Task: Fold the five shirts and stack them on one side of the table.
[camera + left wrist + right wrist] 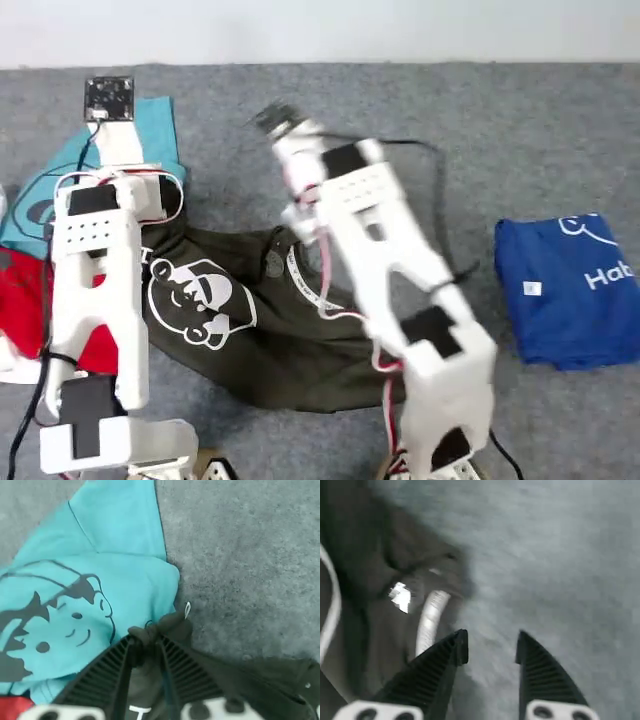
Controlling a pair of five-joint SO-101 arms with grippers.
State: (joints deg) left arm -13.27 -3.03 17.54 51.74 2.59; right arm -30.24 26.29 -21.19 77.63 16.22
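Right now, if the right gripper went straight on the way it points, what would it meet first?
Probably the bare gray tabletop: the open right gripper points down at it, with the dark shirt just beside one finger. Depth is unclear, so the shirt's edge might brush it.

The high camera looks down from above the arms' bases over the grey table (520,140). Each wrist camera looks close along its own fingers (185,672): the left at the teal shirt (115,545) and dark shirt (260,680), the right at the dark shirt's edge and bare table. All three share the dark shirt.
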